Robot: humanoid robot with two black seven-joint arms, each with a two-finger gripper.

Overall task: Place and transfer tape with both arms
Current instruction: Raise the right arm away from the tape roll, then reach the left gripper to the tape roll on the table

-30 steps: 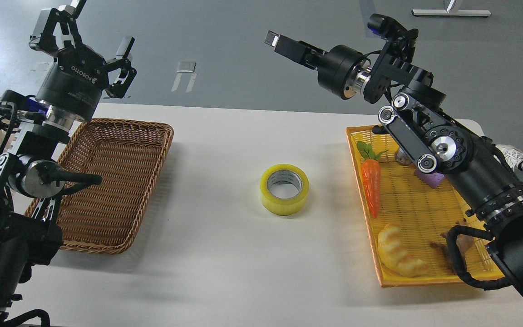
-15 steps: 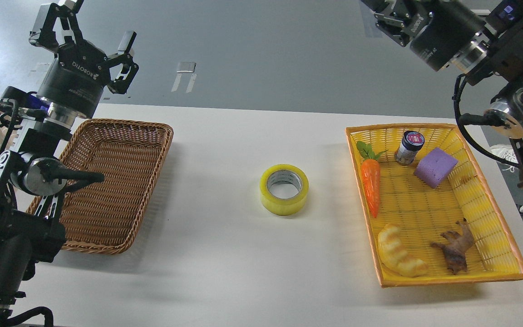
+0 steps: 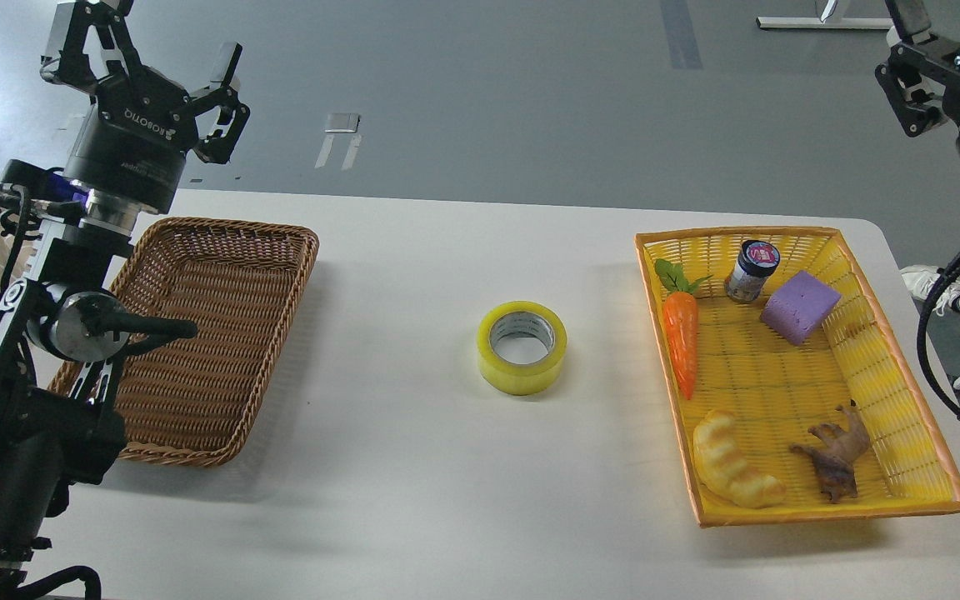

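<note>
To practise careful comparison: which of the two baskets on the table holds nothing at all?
The brown wicker basket on the left, beside the left gripper. The yellow basket on the right holds toys, including a carrot.

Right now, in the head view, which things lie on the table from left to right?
Brown basket → tape → yellow basket, holding in turn: carrot, bread toy, jar, purple block, brown animal toy.
</note>
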